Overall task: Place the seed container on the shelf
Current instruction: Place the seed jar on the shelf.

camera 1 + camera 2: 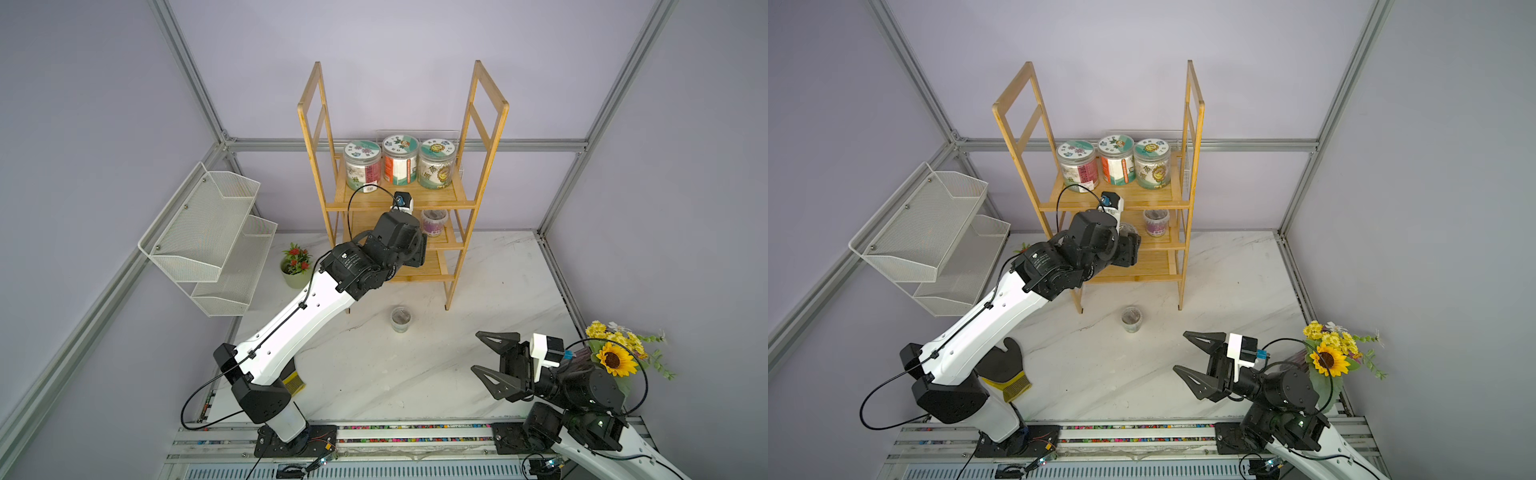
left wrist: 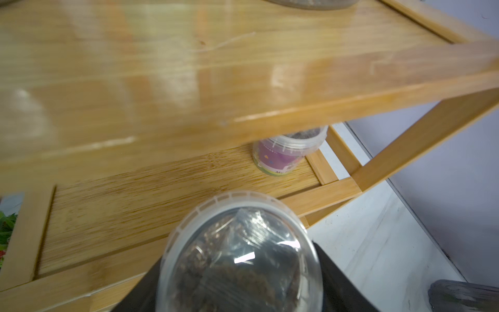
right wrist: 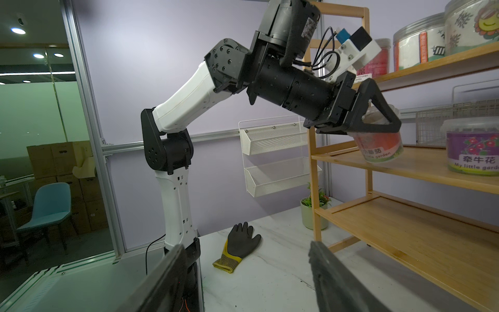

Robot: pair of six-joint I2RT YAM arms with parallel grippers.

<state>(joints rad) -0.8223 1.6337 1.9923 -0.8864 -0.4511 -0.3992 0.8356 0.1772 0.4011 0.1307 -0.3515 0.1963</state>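
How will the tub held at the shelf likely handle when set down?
Probably light: the tub is small, thin clear plastic, with loose dark fill under its lid. Likely to flex if squeezed hard. It hangs tilted at the middle tier, so it could tip or roll if released before levelling.

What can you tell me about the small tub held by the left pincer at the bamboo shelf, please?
The seed container is a round, clear plastic tub with a red label and a translucent lid over brown granules and a crinkled bag. The left pincer grips it near the rim, tilted, over the middle tier of the shelf, beside a purple-labelled tub; whether it touches the tier is unclear.
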